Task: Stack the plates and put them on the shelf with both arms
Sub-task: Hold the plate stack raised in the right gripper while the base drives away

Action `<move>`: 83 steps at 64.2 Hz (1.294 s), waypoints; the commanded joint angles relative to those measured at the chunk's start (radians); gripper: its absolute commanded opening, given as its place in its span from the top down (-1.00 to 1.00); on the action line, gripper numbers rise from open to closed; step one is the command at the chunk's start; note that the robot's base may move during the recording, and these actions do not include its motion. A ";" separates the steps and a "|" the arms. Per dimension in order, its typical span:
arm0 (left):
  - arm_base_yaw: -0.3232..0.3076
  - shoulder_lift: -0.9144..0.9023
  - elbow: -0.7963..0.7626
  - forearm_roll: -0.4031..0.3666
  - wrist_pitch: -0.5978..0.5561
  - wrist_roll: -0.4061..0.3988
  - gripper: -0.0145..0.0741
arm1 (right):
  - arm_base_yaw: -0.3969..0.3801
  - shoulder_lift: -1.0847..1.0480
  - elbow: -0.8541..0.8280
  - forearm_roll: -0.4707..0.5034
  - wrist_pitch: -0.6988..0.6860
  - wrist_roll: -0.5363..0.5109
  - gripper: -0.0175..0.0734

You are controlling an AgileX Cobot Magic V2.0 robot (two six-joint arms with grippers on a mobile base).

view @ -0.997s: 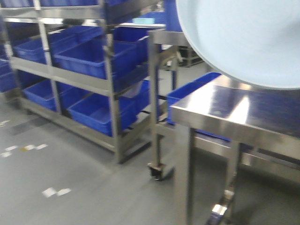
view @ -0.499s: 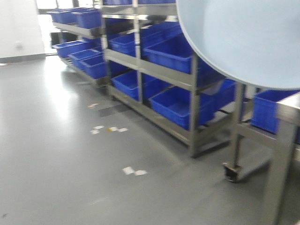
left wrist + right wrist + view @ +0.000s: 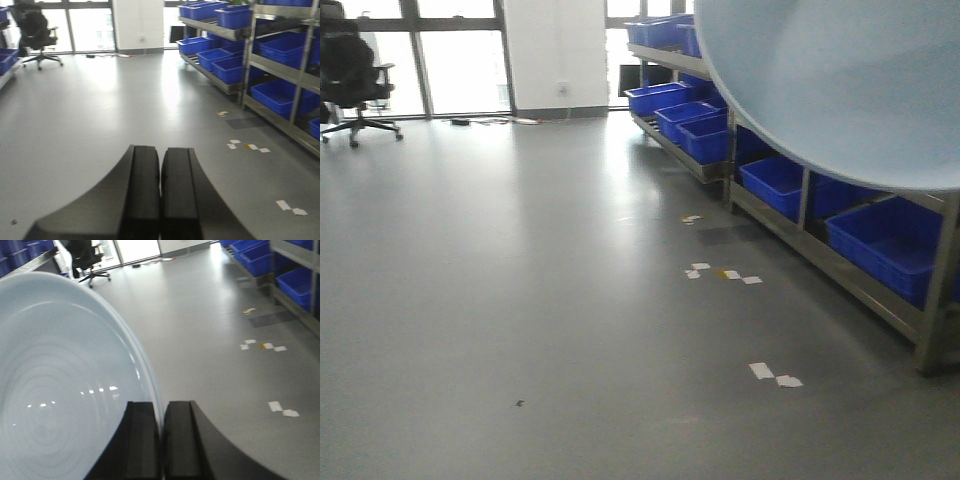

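Transit step, I judge: right gripper (image 3: 162,415) pinches the plate (image 3: 60,390) rim, left gripper (image 3: 160,170) closed on nothing; next needs facing the left-side shelf.

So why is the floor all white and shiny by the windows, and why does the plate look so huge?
Front view: daylight from the windows bounces off the glossy floor as glare; the plate sits right by the lens, so it looks huge. Left wrist view: same glare, and the left gripper is dark and soft. Right wrist view: tiny lights glint on the plate.
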 commanded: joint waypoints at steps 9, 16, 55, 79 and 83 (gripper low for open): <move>0.002 0.003 -0.030 -0.006 -0.083 -0.009 0.48 | -0.007 -0.002 -0.029 -0.002 -0.104 -0.003 0.57; 0.002 0.003 -0.030 -0.006 -0.083 -0.009 0.48 | -0.007 -0.002 -0.029 -0.002 -0.104 -0.003 0.57; 0.002 0.003 -0.030 -0.006 -0.083 -0.009 0.48 | -0.007 -0.002 -0.029 -0.002 -0.104 -0.003 0.57; 0.002 0.003 -0.030 -0.006 -0.083 -0.009 0.48 | -0.007 -0.002 -0.029 -0.002 -0.103 -0.003 0.57; 0.002 0.003 -0.030 -0.006 -0.083 -0.009 0.48 | -0.007 -0.002 -0.029 -0.002 -0.103 -0.003 0.57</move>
